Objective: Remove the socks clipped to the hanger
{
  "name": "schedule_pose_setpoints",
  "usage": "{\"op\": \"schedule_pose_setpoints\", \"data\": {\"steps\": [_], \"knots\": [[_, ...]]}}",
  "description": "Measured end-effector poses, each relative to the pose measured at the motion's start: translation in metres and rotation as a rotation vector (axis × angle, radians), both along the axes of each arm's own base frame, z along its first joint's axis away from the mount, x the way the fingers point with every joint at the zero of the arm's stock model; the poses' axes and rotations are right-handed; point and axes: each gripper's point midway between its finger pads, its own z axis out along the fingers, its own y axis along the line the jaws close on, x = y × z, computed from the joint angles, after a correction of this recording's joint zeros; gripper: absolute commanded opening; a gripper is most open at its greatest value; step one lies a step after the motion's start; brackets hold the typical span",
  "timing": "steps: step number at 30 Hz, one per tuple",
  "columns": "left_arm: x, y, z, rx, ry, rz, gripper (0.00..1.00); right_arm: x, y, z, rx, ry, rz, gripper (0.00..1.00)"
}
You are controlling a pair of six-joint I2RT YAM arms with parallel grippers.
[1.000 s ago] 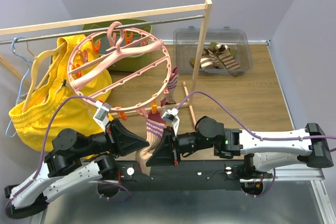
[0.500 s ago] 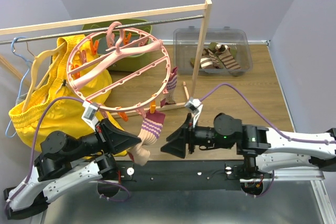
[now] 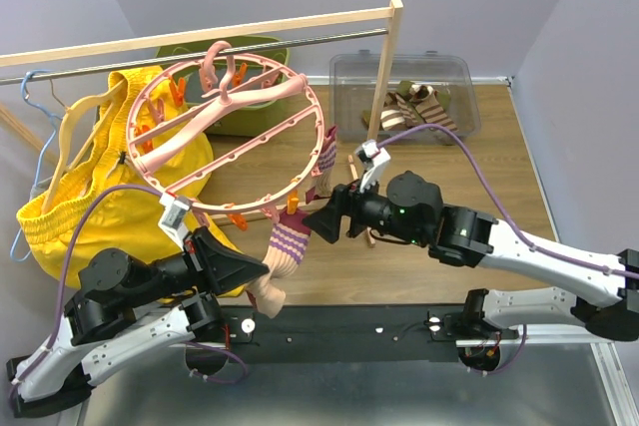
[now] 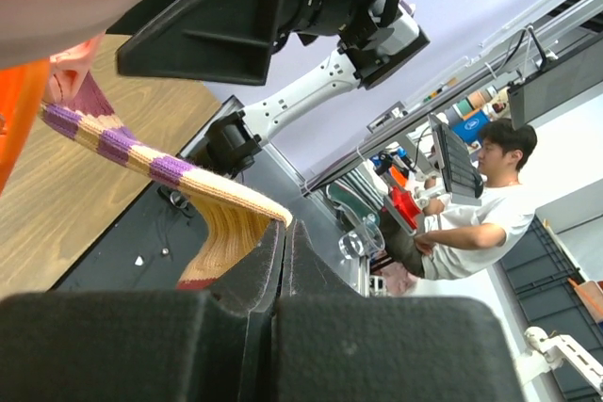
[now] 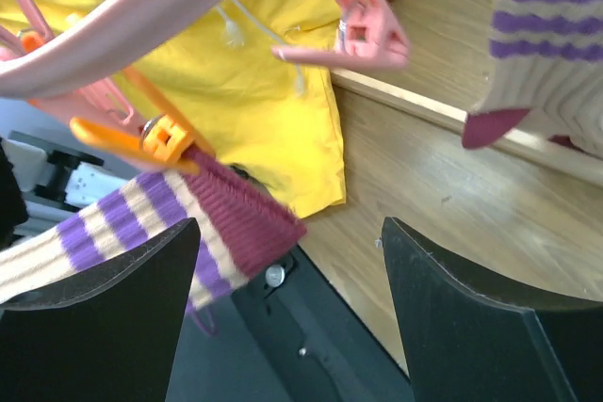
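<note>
The round pink hanger hangs tilted from the rail. An orange clip on its near rim holds a beige sock with purple stripes. My left gripper is shut on that sock's lower part; in the left wrist view the sock runs into the closed tips of my left gripper. My right gripper stands open just right of the sock's cuff. In the right wrist view the maroon cuff and the clip lie near the left finger of my right gripper. A second striped sock hangs on the right rim.
Yellow shorts hang at the left beside a light-blue wire hanger. A clear bin at the back right holds several socks. A wooden rack post stands behind my right arm. A green tub sits behind the hanger.
My right gripper opened, let go of the sock and moved back to beside its cuff. The left gripper stayed shut and drew the sock's foot slightly left.
</note>
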Motion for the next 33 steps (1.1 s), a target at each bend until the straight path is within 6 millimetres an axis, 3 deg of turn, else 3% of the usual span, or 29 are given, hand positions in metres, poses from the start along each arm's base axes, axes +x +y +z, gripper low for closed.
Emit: {"op": "schedule_pose_setpoints", "data": {"steps": [4,13,19,25,31,32,33], "knots": [[-0.001,0.001,-0.002,0.006,0.003,-0.004,0.0,0.004,0.016,-0.002,-0.029,-0.026,0.068,0.86],[-0.009,0.013,0.001,-0.019,-0.003,-0.01,0.0,0.005,0.037,0.03,0.061,-0.133,0.258,0.84],[-0.011,0.015,0.002,-0.03,-0.001,-0.013,0.0,0.005,0.042,0.05,0.134,-0.192,0.335,0.78],[-0.012,0.015,0.002,-0.03,-0.001,-0.019,0.0,0.002,0.052,0.052,0.17,-0.209,0.392,0.7],[-0.012,0.015,0.003,-0.033,0.001,-0.021,0.0,-0.001,0.058,0.057,0.203,-0.219,0.423,0.54],[-0.012,0.015,0.003,-0.035,0.002,-0.022,0.0,-0.001,0.058,0.059,0.21,-0.224,0.424,0.45],[-0.012,0.015,0.003,-0.036,0.003,-0.022,0.0,-0.001,0.058,0.061,0.221,-0.227,0.424,0.43]]}}
